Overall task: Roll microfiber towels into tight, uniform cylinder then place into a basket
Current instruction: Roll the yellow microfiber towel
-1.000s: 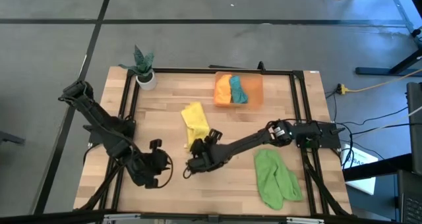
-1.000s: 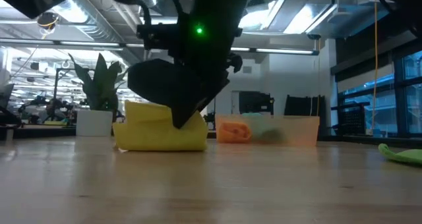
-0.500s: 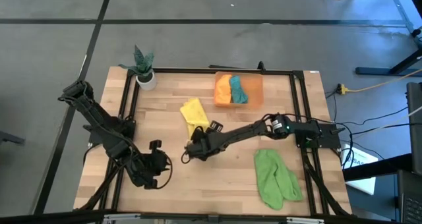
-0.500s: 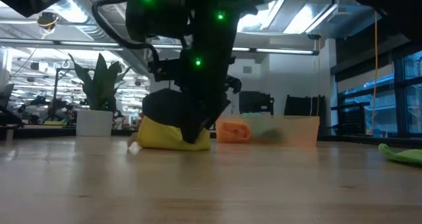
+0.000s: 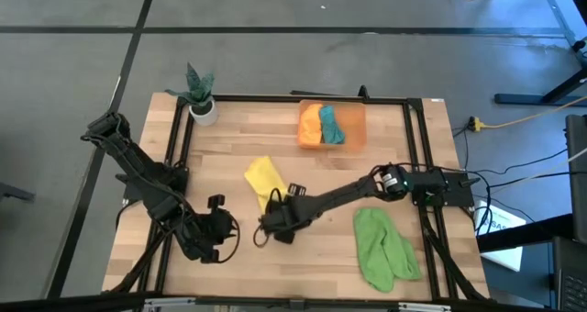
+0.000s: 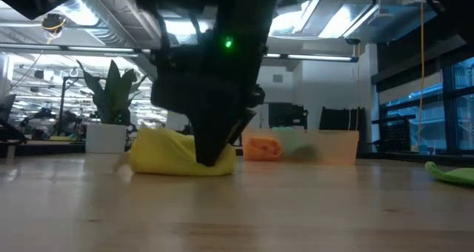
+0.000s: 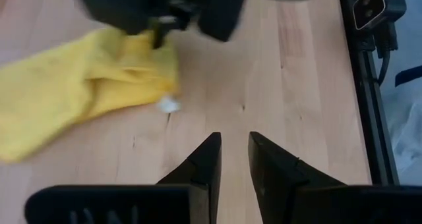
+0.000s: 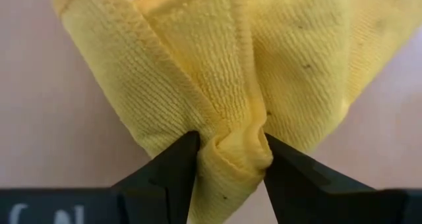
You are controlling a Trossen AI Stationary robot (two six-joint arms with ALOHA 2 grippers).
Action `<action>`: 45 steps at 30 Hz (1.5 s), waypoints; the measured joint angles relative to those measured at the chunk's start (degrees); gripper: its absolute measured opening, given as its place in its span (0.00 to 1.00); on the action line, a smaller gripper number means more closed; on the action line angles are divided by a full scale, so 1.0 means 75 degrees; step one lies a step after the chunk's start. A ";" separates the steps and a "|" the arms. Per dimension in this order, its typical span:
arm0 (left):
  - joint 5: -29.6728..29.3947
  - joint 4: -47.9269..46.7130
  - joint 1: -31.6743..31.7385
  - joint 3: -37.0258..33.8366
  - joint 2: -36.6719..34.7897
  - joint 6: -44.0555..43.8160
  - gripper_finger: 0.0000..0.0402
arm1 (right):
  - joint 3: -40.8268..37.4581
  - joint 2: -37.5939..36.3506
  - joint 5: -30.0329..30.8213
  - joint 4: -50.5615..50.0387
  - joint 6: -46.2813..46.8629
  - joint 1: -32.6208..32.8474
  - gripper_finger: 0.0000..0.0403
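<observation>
While bunched and creased, yellow towel [image 8: 224, 72] | right gripper [image 8: 227, 161] pinching its fold | left gripper [image 7: 234, 158] slightly parted, empty

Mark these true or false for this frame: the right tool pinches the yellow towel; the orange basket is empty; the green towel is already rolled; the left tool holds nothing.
1. The right tool pinches the yellow microfiber towel. True.
2. The translucent orange plastic basket is empty. False: an orange towel and a teal towel lie in it.
3. The light green microfiber towel is rolled. False: it lies loose on the wooden table.
4. The left tool holds nothing. True: it hangs over bare wood, apart from the yellow towel.
</observation>
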 joint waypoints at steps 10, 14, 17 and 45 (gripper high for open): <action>-0.0544 -0.0307 0.0267 -0.0090 0.0581 0.0069 0.17 | -0.0009 0.0012 -0.0810 0.0006 -0.0412 0.1078 0.41; -0.0512 0.0233 0.0539 -0.0501 0.1024 0.0578 0.16 | -0.0015 0.0015 -0.0811 0.0128 -0.0645 0.1379 0.41; -0.0508 0.1237 0.0760 -0.0820 0.1372 0.1371 0.15 | -0.0017 0.0018 -0.0810 0.0240 -0.0778 0.1516 0.41; 0.0662 0.1779 0.2076 -0.1090 0.2930 0.3245 0.14 | -0.0026 0.0018 -0.0832 0.0519 -0.0811 0.1906 0.41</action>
